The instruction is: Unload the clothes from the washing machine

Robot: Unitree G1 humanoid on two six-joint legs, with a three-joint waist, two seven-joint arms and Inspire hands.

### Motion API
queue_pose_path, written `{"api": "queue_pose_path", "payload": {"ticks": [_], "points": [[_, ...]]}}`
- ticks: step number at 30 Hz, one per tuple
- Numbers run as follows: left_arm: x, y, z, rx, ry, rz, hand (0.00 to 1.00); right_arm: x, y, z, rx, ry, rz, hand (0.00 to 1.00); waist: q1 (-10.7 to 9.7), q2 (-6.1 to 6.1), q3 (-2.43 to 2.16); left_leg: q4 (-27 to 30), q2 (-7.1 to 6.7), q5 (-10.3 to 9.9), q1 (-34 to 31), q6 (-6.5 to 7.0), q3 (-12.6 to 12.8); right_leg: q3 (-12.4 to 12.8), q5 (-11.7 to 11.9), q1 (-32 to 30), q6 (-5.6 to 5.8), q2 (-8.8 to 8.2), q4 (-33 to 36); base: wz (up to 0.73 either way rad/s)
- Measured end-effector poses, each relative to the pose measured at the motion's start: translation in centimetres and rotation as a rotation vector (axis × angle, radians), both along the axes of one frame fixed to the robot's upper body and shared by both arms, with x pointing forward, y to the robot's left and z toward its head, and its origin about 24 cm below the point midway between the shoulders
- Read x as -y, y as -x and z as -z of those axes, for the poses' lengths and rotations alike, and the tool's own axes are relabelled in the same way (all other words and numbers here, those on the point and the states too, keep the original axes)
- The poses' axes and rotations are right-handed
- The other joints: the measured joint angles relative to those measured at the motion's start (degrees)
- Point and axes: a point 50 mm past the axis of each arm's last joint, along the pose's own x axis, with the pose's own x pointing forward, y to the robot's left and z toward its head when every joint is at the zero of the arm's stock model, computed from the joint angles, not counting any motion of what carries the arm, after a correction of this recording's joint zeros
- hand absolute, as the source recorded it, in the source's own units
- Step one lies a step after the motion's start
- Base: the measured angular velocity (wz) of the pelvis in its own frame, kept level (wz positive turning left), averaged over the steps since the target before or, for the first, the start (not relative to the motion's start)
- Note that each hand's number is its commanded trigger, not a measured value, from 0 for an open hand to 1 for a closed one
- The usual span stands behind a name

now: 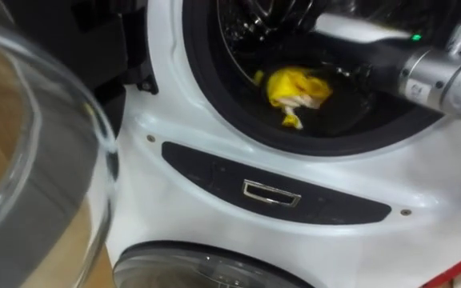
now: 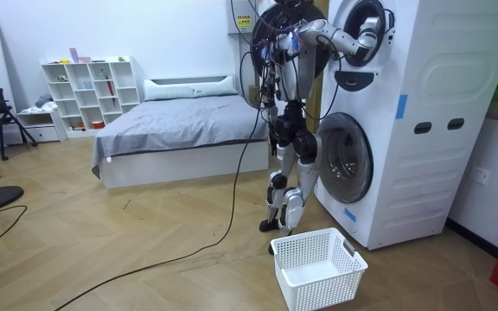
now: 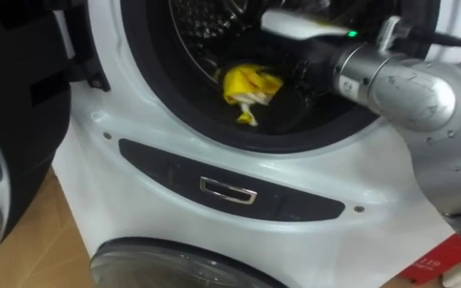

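1. Closest to us, the open glass door [image 1: 30, 152] takes up the left of the frame in the left eye view, standing clear of the opening.
2. Behind it is the white front of the washing machine [image 1: 174, 160]. A dark control panel [image 1: 270, 194] runs across mid-frame, and the rim of a lower door [image 1: 206, 268] shows at the bottom centre.
3. At upper centre, a crumpled yellow cloth [image 1: 296, 92] lies low in the drum [image 1: 246, 24]. We judge that it rests there and is not lifted.
4. Our right arm [image 3: 406, 88] comes in from the upper right and passes through the opening. The right hand [image 3: 320, 64] sits in the dark at the cloth. It is apart, but we cannot tell whether it touches the cloth.
5. In the room view we stand upright at the stacked machine on the right of the frame, one arm raised into the upper opening. A white basket [image 2: 318, 268] sits on the floor [image 2: 145, 250] at lower centre and looks empty.
6. By our reckoning the task is at an early stage:
   - Done: the door is open and the arm is inside.
   - Left: gripping the cloth, drawing it out and lowering it, presumably into the basket.
   - Unknown: much of the drum is too dark to show whether more clothes remain.
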Motion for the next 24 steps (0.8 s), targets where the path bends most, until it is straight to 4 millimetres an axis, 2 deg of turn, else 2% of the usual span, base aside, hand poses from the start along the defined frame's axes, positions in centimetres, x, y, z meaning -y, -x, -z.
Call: {"api": "queue_pose_path", "payload": {"ticks": [3,4,15,22,23,24], "points": [[-0.3,0.0,-0.1,0.007,0.000,-0.016,0.00,0.1,0.2,-0.3,0.016,0.032,0.008,1.00,0.0,-0.09,-0.06,0.0,-0.02,0.0,0.0,0.00,0.1,0.0,0.0,0.0,0.07,0.05,0.0,0.00],[-0.5,0.0,-0.2,0.013,-0.002,-0.026,0.00,0.0,0.3,-0.4,0.018,0.039,0.004,1.00,0.0,-0.29,-0.21,0.0,-0.01,0.0,0.0,0.00,0.2,0.0,0.0,0.0,0.07,0.07,0.0,0.00],[-0.6,0.2,-0.1,0.019,-0.008,-0.026,0.00,-1.1,2.1,-1.2,0.057,0.065,-0.072,1.00,-0.3,-0.29,-0.26,0.1,0.07,0.0,0.3,0.00,1.3,0.4,0.0,0.1,0.07,-0.02,0.0,-0.01],[-0.4,-0.3,-0.2,0.041,0.005,-0.011,0.00,-1.9,2.9,-1.5,0.073,0.051,-0.136,1.00,0.2,0.22,0.03,0.0,0.18,0.0,0.5,0.00,2.6,1.7,0.0,-0.1,0.08,-0.01,0.0,-0.09],[-0.5,-0.2,-0.2,0.040,0.002,-0.011,0.00,-2.2,3.2,-1.6,0.076,0.044,-0.160,1.00,0.1,0.72,0.24,0.0,0.24,0.0,0.5,0.00,3.1,2.0,0.0,-0.2,0.08,0.02,0.0,-0.11],[-0.4,-0.2,-0.2,0.039,0.001,-0.009,0.00,-2.3,3.3,-1.6,0.072,0.035,-0.176,1.00,0.1,0.73,0.16,0.0,0.24,0.0,0.6,0.00,3.2,2.2,0.0,-0.2,0.08,0.03,0.0,-0.16]]}}
